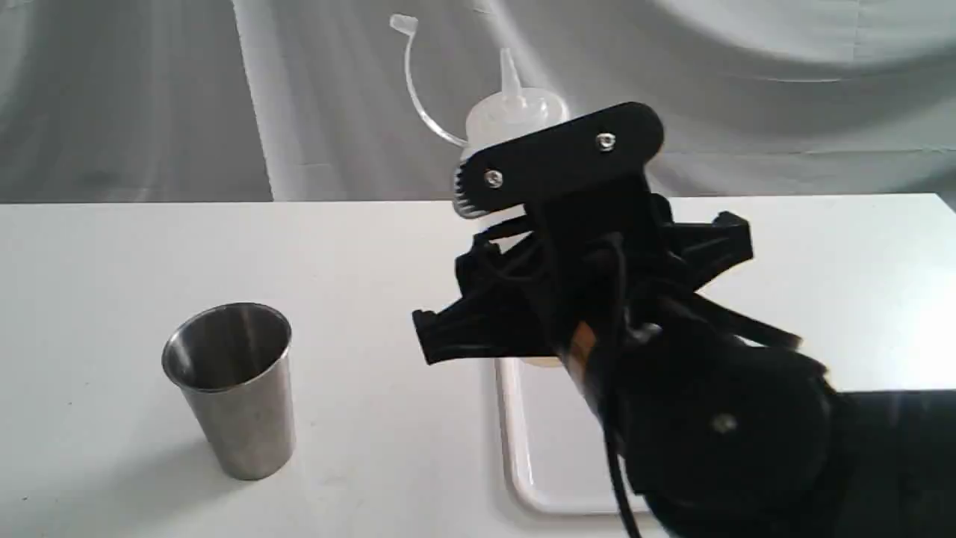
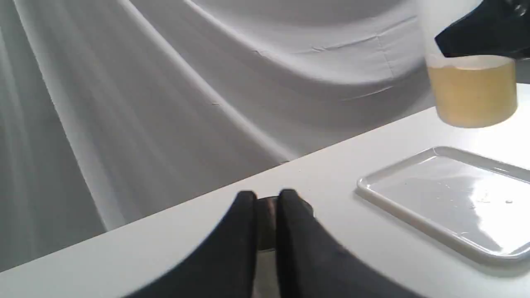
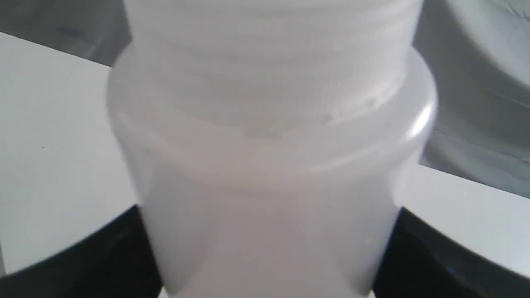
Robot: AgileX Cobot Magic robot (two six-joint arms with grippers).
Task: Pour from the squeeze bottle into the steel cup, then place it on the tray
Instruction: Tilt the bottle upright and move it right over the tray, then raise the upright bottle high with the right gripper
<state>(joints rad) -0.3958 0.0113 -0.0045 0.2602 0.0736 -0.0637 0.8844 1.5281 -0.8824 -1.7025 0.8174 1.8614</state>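
Progress looks well along: the translucent whitish plastic squeeze bottle (image 1: 508, 119) stands upright, its cone nozzle (image 1: 510, 71) aimed at 12 o'clock. It is clamped round its body by the black right hand (image 3: 265, 265), whose two fingers press on opposite sides of the cylinder. Its tiny cap (image 1: 403, 24) is off and hangs on the thin curved tether toward 11 o'clock of the nozzle, so the spout is ready. Amber liquid (image 2: 472, 93) fills only the lower part of the bottle. In the exterior view the bottle sits near 12 o'clock, at the far edge of the flat white rectangular plastic tray (image 1: 549, 456), which lies toward 5 o'clock on the white desk (image 1: 373, 246). The bottle's base hangs clear of the desk. The brushed grey tapered steel cup (image 1: 235, 403) stands upright on the desk at 8 o'clock of the bottle, well apart from it and from the tray, and no liquid shows inside it from this angle. The black left hand (image 2: 265, 231) holds nothing: its fingers are drawn close, and what seems to be a bit of the cup shows through the thin slit between them. By my reading the pour is over and one thing is left to do: setting the bottle down inside the tray's rim.
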